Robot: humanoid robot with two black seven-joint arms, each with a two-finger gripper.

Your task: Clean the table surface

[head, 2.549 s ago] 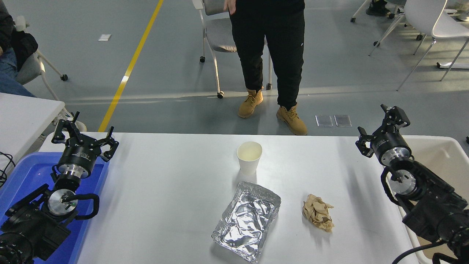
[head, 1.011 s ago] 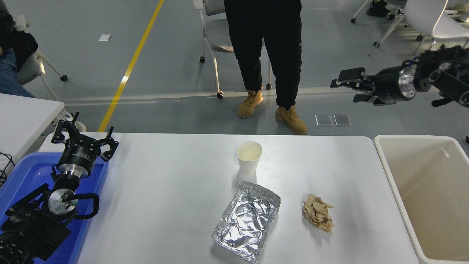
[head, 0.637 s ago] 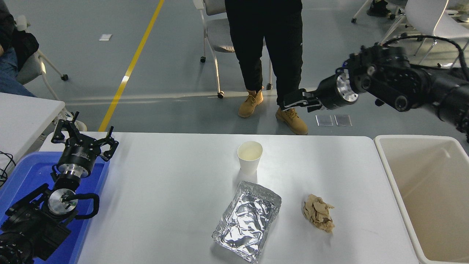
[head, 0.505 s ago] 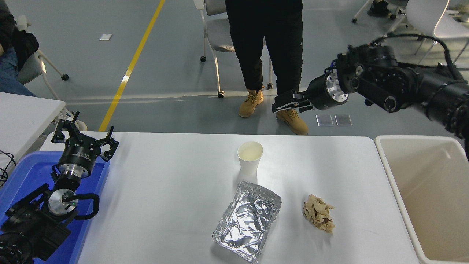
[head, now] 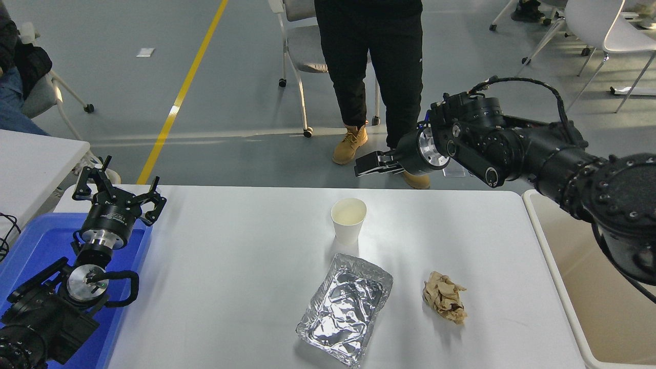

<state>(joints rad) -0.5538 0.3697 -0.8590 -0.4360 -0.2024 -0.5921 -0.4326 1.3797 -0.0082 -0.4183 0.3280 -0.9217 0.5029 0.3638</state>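
Right claw (head: 365, 168), state not discernible, hangs empty beyond the far edge of the surface (head: 230, 266), just past the upright paper cup (head: 348, 220); a low sideways approach risks toppling it onto the foil pouch (head: 346, 308); left claw (head: 118, 192) parked released at the left edge

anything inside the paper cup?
The paper cup stands upright on the table surface. Its visible inner wall looks bare and pale; the bottom is not clearly visible, so any contents can't be ruled out.

Faint print on left gripper (head: 119, 196) collar, apparently too small to read
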